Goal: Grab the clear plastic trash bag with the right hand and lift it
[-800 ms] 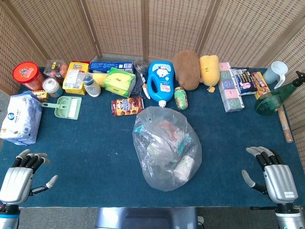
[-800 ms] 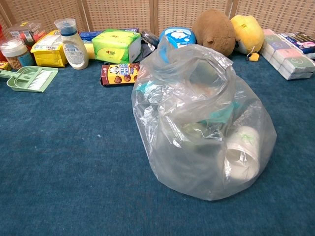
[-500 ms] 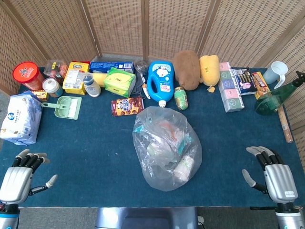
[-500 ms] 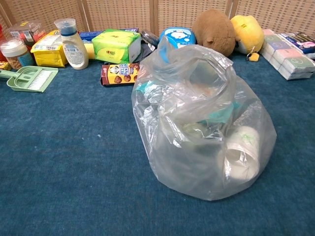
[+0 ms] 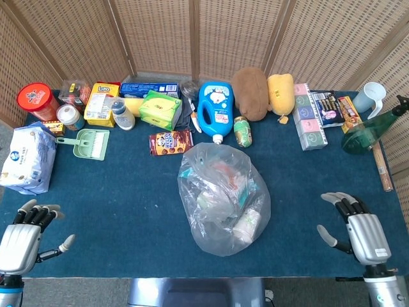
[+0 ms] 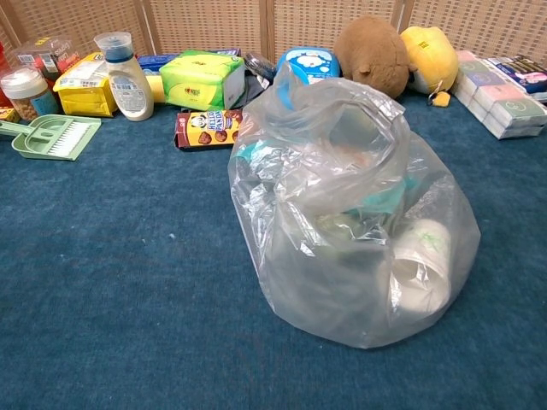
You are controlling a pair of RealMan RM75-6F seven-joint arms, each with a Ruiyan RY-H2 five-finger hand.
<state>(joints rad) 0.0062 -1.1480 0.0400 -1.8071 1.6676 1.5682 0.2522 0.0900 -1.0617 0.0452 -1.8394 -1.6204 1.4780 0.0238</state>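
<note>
The clear plastic trash bag [image 5: 223, 198] sits mid-table on the blue cloth, full of cups and wrappers; the chest view shows the trash bag [image 6: 350, 218] close up, its gathered mouth at the top. My right hand [image 5: 358, 229] hovers at the table's front right corner, fingers spread, holding nothing, well to the right of the bag. Over the front left corner my left hand [image 5: 27, 235] is likewise spread and empty. Neither hand appears in the chest view.
Along the back stand a blue detergent bottle [image 5: 213, 109], brown plush [image 5: 252, 93], yellow plush [image 5: 280, 93], green tissue pack [image 5: 160, 109], cookie box [image 5: 170, 142] and boxes [image 5: 310, 125]. A green spray bottle [image 5: 367, 131] stands right; a white bag [image 5: 27, 158] and dustpan [image 5: 89, 142] lie left.
My right hand has shifted slightly left and forward toward the bag. The left hand and the bag are nearly unchanged.
</note>
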